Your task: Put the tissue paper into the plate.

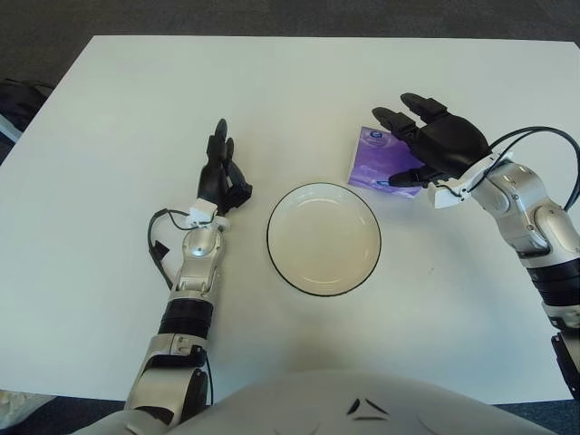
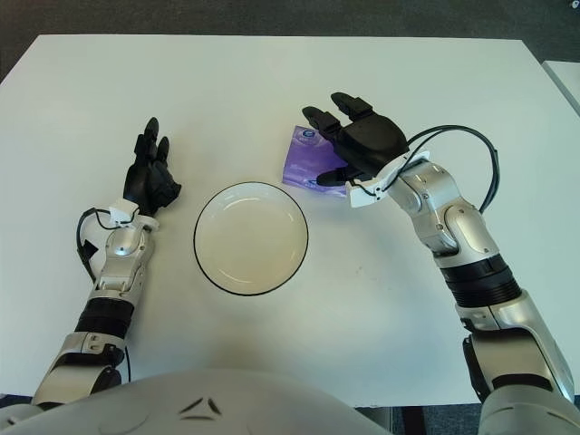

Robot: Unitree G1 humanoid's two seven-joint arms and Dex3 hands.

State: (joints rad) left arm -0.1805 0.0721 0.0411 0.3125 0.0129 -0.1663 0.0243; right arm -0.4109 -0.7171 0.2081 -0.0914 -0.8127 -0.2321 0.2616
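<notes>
White table (image 1: pixel 272 100), right hand (image 1: pixel 437 145) fingers (image 1: pixel 390 120) spread over tissue pack (image 1: pixel 376 160)

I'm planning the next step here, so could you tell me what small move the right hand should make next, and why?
Probably lower the right hand and close its fingers on the tissue packet. That hand sits open over the packet's right side, gripping nothing, and the packet lies flat on the table, just beyond the plate, which holds nothing. The left hand rests idle to the plate's left.

White desk (image 1: pixel 299 100) with two things on it.
An empty plate (image 1: pixel 323 238) sits near the front middle; a purple tissue packet (image 1: pixel 381 161) lies just behind-right of the plate.
</notes>
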